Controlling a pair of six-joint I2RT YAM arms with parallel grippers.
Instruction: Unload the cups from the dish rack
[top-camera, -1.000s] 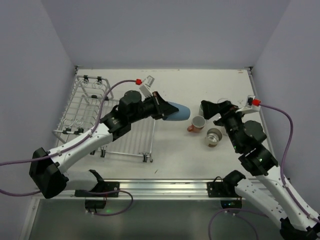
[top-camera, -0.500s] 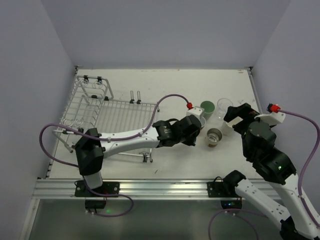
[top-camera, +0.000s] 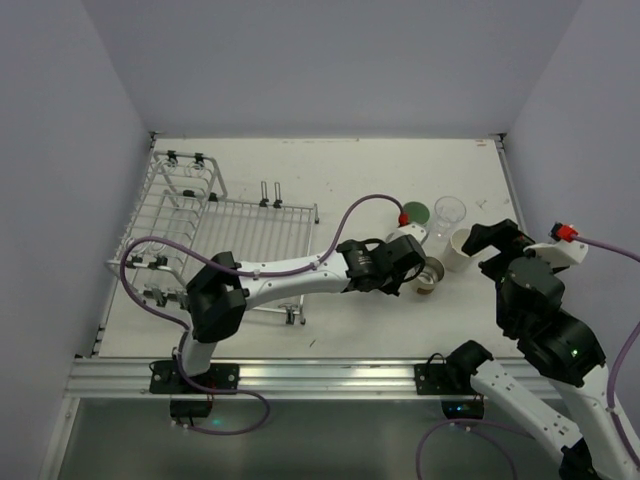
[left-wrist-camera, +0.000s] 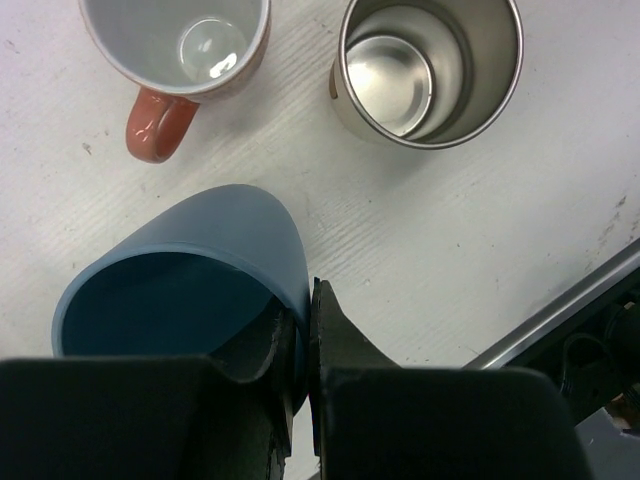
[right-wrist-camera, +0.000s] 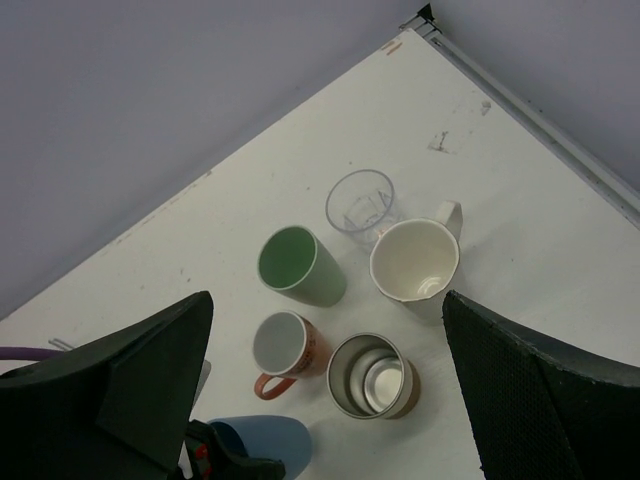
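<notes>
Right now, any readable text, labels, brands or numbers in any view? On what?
None readable in any view.
Blue cup, steel cup, brown mug, green cup, glass, cream mug: the sides in view are plain, with no print.
Table: a few dark marks, scuffs rather than lettering.

White table, pale lilac walls

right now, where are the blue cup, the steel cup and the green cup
blue cup (left-wrist-camera: 215, 240), left wrist view, outer wall
steel cup (left-wrist-camera: 400, 75), left wrist view, inner base
green cup (right-wrist-camera: 287, 256), right wrist view, inner wall
</notes>
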